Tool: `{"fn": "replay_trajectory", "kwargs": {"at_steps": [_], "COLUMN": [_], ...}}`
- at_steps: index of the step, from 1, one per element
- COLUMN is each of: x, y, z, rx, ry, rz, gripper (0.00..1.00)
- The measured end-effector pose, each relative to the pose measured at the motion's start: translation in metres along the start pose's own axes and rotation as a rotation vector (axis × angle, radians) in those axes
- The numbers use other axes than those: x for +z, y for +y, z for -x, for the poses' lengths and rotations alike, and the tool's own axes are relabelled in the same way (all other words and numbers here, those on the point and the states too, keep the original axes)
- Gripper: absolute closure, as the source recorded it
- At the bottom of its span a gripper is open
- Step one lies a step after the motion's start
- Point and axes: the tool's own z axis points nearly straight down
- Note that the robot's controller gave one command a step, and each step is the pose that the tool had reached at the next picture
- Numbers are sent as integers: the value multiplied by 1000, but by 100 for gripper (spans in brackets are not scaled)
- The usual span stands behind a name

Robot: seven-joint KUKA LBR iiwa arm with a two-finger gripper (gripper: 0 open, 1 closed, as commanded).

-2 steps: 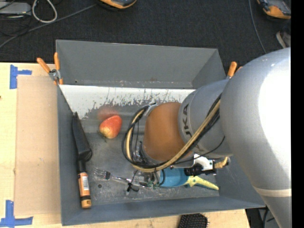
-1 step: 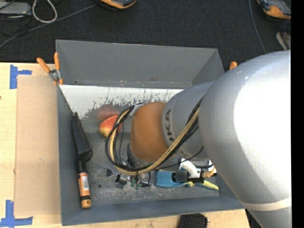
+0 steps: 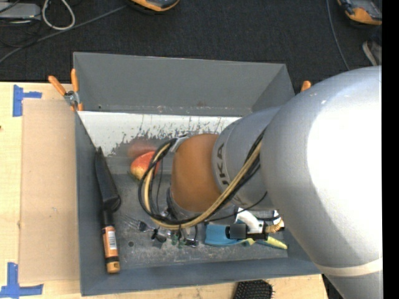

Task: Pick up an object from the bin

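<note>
Blocking pincer [image 3: 169, 230], orange cover [image 3: 194, 173], grip can't tell, red-yellow fruit [image 3: 142, 164] beside it, blue obj [image 3: 218, 234] near.

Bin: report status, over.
Gripper low at bin front. Blue thing close beside it. Black tool along view's left wall, red-yellow round thing behind, both apart.

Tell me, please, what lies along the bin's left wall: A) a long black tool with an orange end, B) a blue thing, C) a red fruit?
A: the black tool lies lengthwise by the left wall of the bin, its orange end nearest the front.
</note>
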Motion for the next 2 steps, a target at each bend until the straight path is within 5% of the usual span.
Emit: {"fn": "replay_trajectory", "kwargs": {"at_steps": [2], "x": [-59], "y": [-2], "z": [-1], "rx": [-2], "ry": [6], "rz": [-4], "gripper": [100]}}
